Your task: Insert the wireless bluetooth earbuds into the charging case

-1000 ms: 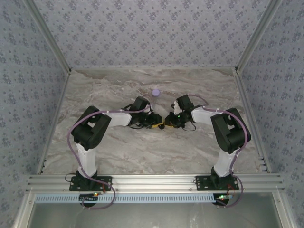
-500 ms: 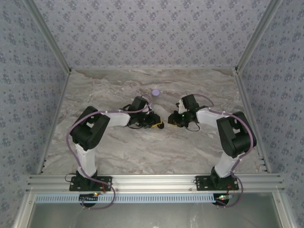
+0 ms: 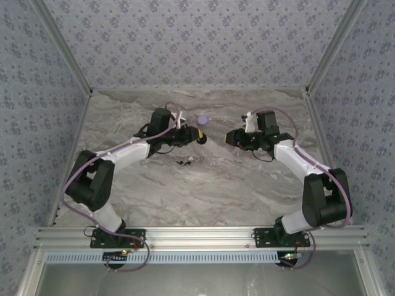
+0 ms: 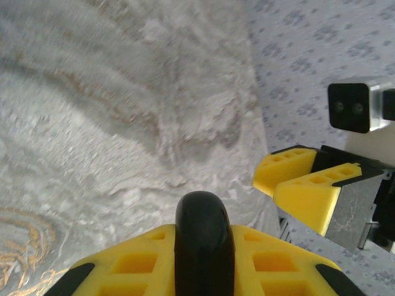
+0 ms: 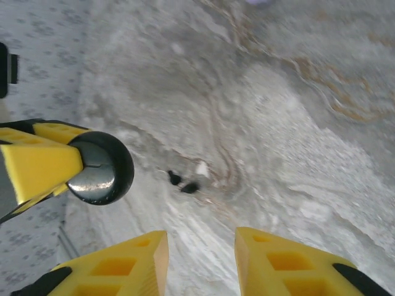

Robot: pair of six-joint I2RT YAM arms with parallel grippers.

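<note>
A round lilac object lies on the marble table, toward the back. My left gripper (image 3: 196, 136) hovers just in front of it, shut on the black round charging case with a shiny inner face (image 5: 102, 168). A tiny pale bud-like bit (image 5: 202, 168) lies on the table beside two tiny black bits (image 5: 182, 183); in the top view this cluster (image 3: 186, 161) sits below the left gripper. It is too small to tell what each bit is. My right gripper (image 5: 200, 237) is open and empty, and faces the left one across the gap (image 3: 229, 138).
The marble table (image 3: 203, 191) is walled by patterned panels on the back and sides, with metal rails along the edges. The right gripper's yellow fingers (image 4: 302, 185) show close to the left gripper, to its right.
The left arm has stretched out and carried the black case toward the back, near the lilac object. The right gripper has drawn away to the right. The tiny bits now lie uncovered on the table.
</note>
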